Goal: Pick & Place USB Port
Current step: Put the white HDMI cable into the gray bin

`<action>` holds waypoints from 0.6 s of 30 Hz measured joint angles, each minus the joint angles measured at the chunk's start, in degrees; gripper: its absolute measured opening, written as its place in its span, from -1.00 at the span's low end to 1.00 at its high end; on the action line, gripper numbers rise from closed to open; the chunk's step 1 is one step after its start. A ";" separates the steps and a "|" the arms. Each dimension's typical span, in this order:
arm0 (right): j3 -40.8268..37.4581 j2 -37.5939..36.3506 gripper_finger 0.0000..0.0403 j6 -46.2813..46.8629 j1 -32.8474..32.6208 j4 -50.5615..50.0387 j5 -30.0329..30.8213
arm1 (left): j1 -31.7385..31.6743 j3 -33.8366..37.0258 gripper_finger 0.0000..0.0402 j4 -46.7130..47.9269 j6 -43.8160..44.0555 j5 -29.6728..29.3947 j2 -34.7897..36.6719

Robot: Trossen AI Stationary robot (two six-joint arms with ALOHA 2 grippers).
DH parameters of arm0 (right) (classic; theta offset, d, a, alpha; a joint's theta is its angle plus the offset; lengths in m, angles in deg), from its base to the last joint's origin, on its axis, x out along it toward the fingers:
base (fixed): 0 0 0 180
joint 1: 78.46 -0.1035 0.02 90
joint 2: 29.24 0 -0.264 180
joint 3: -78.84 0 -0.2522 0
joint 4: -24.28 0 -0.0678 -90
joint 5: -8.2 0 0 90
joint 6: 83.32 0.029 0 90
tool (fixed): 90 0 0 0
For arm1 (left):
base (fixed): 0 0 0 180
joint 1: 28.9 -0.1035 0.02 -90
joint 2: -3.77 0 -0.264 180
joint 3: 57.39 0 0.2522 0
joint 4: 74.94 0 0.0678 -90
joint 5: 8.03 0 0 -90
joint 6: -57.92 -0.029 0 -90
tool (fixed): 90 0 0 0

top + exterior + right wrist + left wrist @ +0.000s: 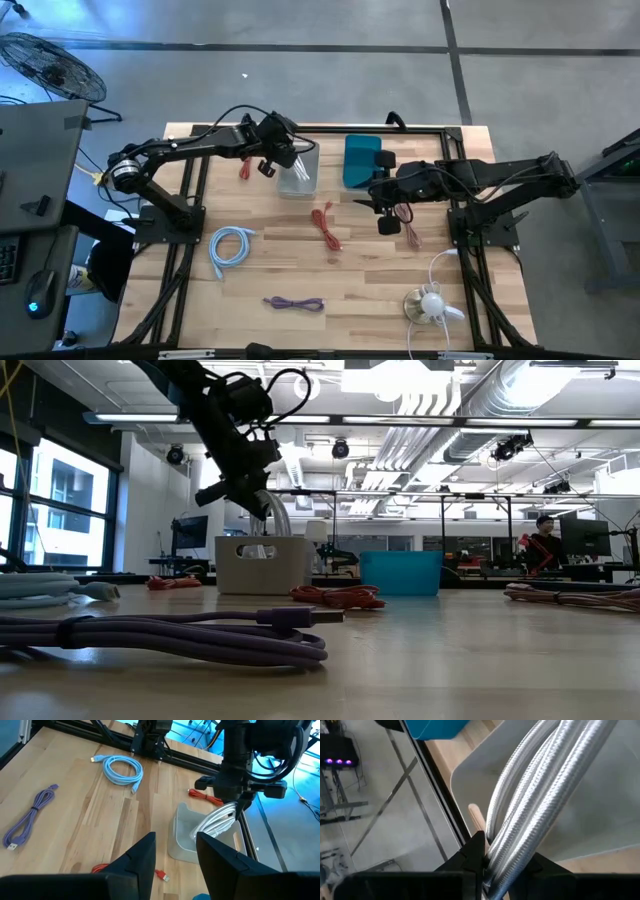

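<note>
A coiled silver braided USB cable (218,823) hangs from my left gripper (241,803) over a white bin (186,840) near the table's far edge. In the high view the left gripper (288,157) sits above this bin (297,180). The low view shows that gripper (243,488) above the bin (261,565). My right gripper (175,844) is open and holds nothing. It hovers right of the bin (388,222), near a red cable (406,214), in front of the teal bin (360,160). My left gripper pinches several strands of the silver cable's coil (506,854) between its two fingers (476,851). It comes from above, pointing down. The coil hangs below the fingers into the white bin (605,815), with its lower loops (206,831) inside the bin walls.
Other cables lie on the table: a light-blue coil (230,246), a purple one (295,303), a red one (325,226) mid-table, another red one (243,166) left of the bin, and a white cable with a plug (432,300) near the right front. The black frame rails (190,200) border the work area.
</note>
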 joint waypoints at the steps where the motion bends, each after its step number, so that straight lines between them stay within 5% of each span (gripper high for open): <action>1: 0.00 0.00 -0.34 0.00 -0.01 0.00 0.00 | 0.00 0.00 -0.72 0.01 0.73 -0.01 0.00; 12: 0.00 0.00 -0.34 0.58 0.00 -0.42 -0.02 | 0.02 0.00 -0.30 0.02 4.06 -0.25 0.00; 18: 0.00 0.00 -0.34 1.11 0.00 -1.64 -0.02 | 0.52 0.00 -0.06 -0.17 4.05 -6.01 0.00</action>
